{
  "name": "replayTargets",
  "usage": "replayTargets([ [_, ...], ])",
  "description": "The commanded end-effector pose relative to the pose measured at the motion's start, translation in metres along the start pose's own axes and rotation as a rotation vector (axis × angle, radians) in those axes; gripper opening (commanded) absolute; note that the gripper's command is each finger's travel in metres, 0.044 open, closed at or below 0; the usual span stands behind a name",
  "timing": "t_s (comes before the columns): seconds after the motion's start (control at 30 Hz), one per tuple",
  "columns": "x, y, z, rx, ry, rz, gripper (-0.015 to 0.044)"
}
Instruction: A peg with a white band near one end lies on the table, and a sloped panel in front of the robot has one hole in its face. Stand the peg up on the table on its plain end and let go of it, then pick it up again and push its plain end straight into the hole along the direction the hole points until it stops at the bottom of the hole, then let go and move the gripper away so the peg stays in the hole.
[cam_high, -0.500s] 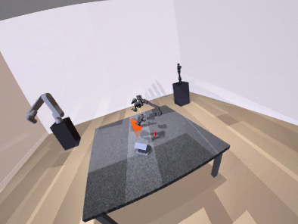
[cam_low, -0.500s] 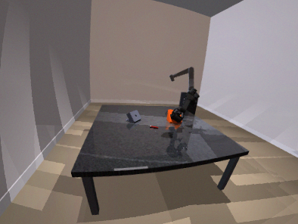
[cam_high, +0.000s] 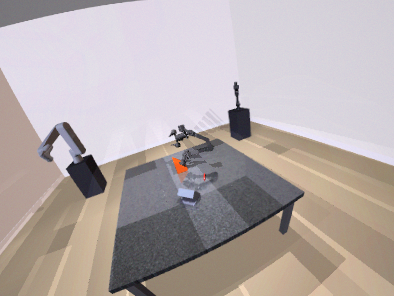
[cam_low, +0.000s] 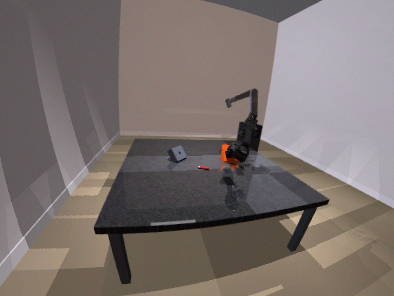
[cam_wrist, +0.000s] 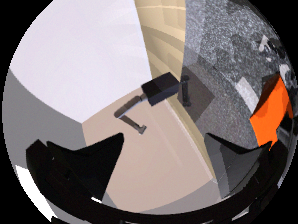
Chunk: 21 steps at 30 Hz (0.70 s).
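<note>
A red peg (cam_high: 204, 176) (cam_low: 203, 168) lies on its side on the table. In the exterior view its pale end is on the left. The sloped grey panel (cam_high: 186, 194) (cam_low: 175, 154) stands on the table, a little apart from the peg. Its dark hole (cam_low: 180, 152) shows in the exterior view. My gripper (cam_wrist: 165, 137) is wide open, with nothing between its fingers. It is raised above the table near the arm's base, away from the peg and the panel. Neither the peg nor the panel shows in the wrist view.
An orange piece (cam_high: 179, 165) (cam_low: 225, 155) (cam_wrist: 271, 114) is beside my arm's base. A grey arm stands on a dark pedestal (cam_high: 87, 176) (cam_wrist: 160, 88) off the table. Another arm stands on a second pedestal (cam_high: 240, 124) beyond the table.
</note>
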<state>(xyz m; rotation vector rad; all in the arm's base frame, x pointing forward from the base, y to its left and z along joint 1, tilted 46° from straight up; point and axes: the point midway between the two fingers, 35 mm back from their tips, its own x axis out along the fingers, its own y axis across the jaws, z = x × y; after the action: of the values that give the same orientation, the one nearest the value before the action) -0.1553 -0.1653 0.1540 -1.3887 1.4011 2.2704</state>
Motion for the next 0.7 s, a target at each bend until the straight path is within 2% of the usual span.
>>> replayTargets([
  [0.0,-0.002,0.000,-0.020,-0.111,0.073,-0.021,0.0440],
  [0.67,-0.028,-0.030,-0.114,-0.691,0.426,-0.094,0.0440],
])
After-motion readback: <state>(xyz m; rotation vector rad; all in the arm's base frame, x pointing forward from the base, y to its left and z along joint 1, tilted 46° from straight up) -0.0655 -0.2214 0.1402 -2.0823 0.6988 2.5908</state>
